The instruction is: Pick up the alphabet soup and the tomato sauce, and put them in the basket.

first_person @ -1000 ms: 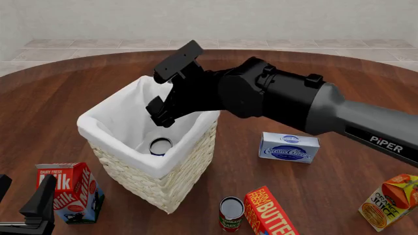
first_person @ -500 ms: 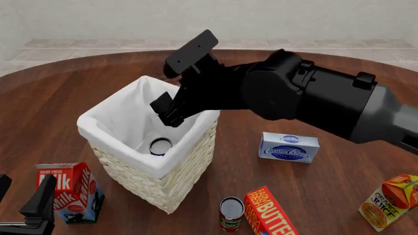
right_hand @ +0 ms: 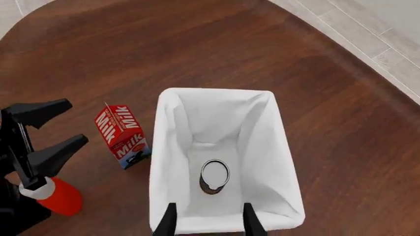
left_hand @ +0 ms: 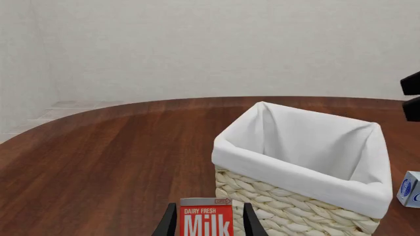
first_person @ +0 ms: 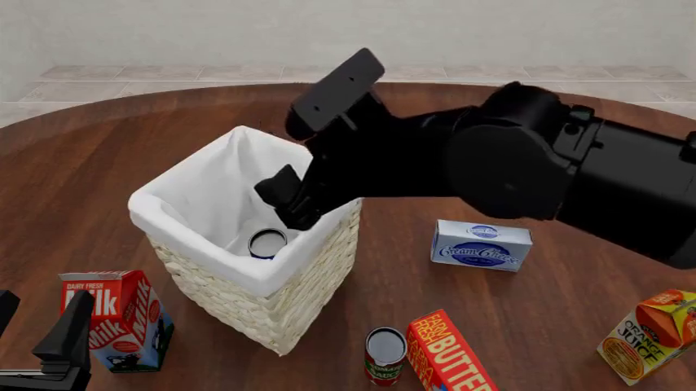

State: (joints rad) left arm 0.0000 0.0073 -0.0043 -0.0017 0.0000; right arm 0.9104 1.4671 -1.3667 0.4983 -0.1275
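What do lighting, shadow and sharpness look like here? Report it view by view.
Front view: flat, even light, everything sharp; no shadow from the right arm's gripper dims the basket liner around the alphabet soup. Right wrist view: crisp, no glare; the can casts a small dark shadow on the liner. Left wrist view: sharp, shadowless wall, the milk carton cropped at the frame edge.

The right tool [first_person: 292, 198] hangs open and empty above the basket [first_person: 187, 230], where the soup can [first_person: 266, 243] stands upright inside. The sauce can [first_person: 384, 355] sits on the tabletop [first_person: 544, 301], beside the butter box [first_person: 449, 353].
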